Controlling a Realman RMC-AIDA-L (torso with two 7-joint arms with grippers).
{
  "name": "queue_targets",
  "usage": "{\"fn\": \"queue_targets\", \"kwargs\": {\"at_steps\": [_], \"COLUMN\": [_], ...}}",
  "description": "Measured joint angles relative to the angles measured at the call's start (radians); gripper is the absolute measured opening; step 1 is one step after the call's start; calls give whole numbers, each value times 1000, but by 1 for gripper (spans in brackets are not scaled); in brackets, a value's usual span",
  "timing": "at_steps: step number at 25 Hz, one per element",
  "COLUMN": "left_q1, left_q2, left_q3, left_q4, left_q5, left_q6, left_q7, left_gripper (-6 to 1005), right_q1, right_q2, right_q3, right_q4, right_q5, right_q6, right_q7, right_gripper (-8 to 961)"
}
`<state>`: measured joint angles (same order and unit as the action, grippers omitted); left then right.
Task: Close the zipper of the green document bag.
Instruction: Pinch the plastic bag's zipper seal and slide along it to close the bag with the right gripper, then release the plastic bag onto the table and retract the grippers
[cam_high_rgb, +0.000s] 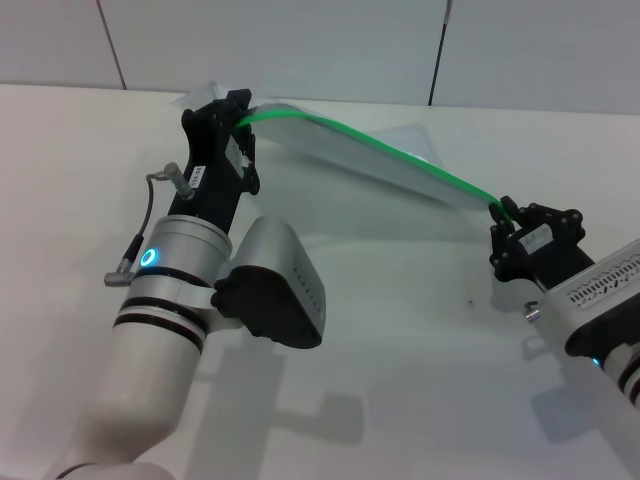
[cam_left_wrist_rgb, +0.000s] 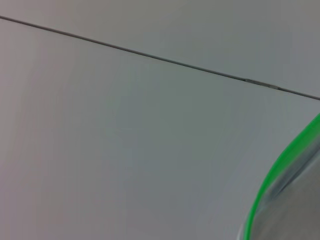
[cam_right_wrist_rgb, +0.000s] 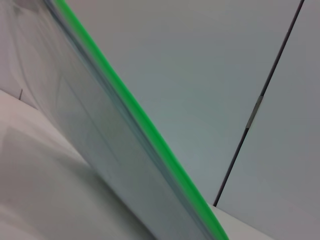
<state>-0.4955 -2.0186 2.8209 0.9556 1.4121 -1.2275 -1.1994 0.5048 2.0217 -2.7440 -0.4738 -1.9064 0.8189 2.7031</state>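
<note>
The green document bag (cam_high_rgb: 370, 160) hangs lifted off the white table (cam_high_rgb: 400, 340), stretched between both grippers with its green edge uppermost. The zipper (cam_high_rgb: 400, 151) runs as a thin bright green line from the left gripper (cam_high_rgb: 238, 118) at the far left to the right gripper (cam_high_rgb: 505, 212) at the right. The left gripper is shut on the bag's far-left corner; the right gripper is shut on the zipper's right end, and the slider tab there is hidden. The left wrist view shows the zipper (cam_left_wrist_rgb: 280, 165) curving past; the right wrist view shows the zipper (cam_right_wrist_rgb: 135, 112) above the translucent pouch (cam_right_wrist_rgb: 100, 135).
A grey panelled wall with dark seams (cam_high_rgb: 437, 50) stands right behind the table's far edge. My left arm's bulky body (cam_high_rgb: 200, 290) fills the near left, and the right arm (cam_high_rgb: 600, 300) enters from the near right.
</note>
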Motion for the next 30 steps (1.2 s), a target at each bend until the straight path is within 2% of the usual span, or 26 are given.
{"fn": "queue_targets", "kwargs": {"at_steps": [14, 19, 30], "left_q1": [1, 2, 1], "left_q2": [-3, -5, -3], "left_q3": [9, 10, 10], "left_q4": [0, 0, 0], "left_q5": [22, 34, 32], "left_q6": [-62, -63, -59], "left_q7": [-67, -83, -97], "left_gripper": [56, 56, 131], "right_q1": [1, 1, 2], "right_q2": [2, 2, 3], "right_q3": [4, 2, 4], "right_q4": [-28, -31, -34], "right_q5": [0, 0, 25], "right_q6": [0, 3, 3], "right_q7": [-9, -10, -11], "right_gripper": [81, 133, 527]}}
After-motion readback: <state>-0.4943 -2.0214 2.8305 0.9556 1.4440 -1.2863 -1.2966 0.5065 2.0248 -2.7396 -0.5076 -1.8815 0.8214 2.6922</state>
